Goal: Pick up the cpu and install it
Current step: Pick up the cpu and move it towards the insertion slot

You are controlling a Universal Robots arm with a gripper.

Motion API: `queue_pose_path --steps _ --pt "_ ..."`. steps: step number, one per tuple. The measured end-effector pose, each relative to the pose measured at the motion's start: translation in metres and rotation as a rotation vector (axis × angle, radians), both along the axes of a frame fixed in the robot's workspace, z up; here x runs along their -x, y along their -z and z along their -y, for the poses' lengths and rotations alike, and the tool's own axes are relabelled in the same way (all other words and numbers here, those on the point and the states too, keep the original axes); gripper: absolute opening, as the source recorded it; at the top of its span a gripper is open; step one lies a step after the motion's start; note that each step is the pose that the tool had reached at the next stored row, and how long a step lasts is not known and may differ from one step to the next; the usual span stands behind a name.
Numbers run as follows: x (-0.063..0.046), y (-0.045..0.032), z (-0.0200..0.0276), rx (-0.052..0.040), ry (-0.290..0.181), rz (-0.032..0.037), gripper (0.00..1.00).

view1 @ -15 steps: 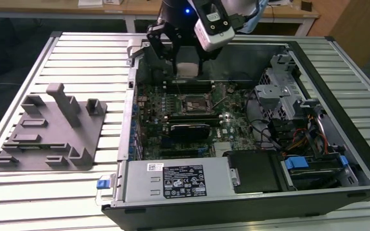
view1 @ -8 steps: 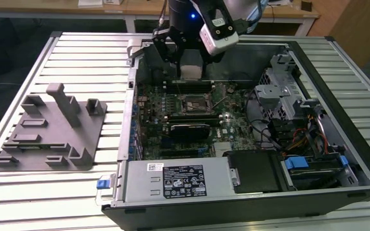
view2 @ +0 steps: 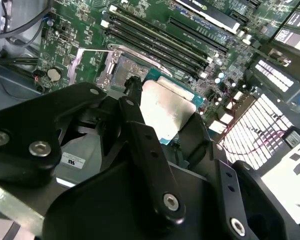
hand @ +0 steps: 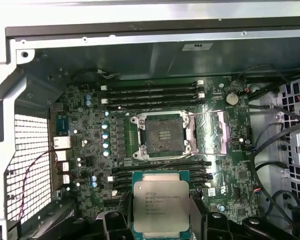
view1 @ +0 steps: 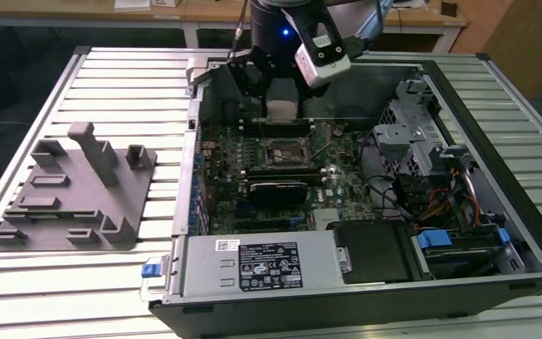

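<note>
Gripper clenched on cpu, held flat in air over motherboard memory slots, just beside the open socket. Judgement: seating needs edges squared to socket, chip level, no sliding across pins.

A bench of pale ribbed metal slats spreads across the exterior view, evenly lit, with soft glints along its ridges. Beyond its edge at the top of that view stands a light wooden desk on white legs. Dark floor lies off the corner on the exterior view's left, and a brown wooden panel off the corner on the exterior view's right.
</note>
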State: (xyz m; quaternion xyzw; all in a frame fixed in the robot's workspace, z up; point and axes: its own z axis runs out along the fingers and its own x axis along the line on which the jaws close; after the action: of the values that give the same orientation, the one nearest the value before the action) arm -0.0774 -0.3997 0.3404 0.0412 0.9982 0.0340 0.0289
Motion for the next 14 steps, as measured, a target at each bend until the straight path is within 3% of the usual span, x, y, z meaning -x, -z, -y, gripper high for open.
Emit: queue_pose_path --steps 14 --pt "-0.007 0.0211 -0.0071 0.0072 -0.002 -0.0061 0.54"
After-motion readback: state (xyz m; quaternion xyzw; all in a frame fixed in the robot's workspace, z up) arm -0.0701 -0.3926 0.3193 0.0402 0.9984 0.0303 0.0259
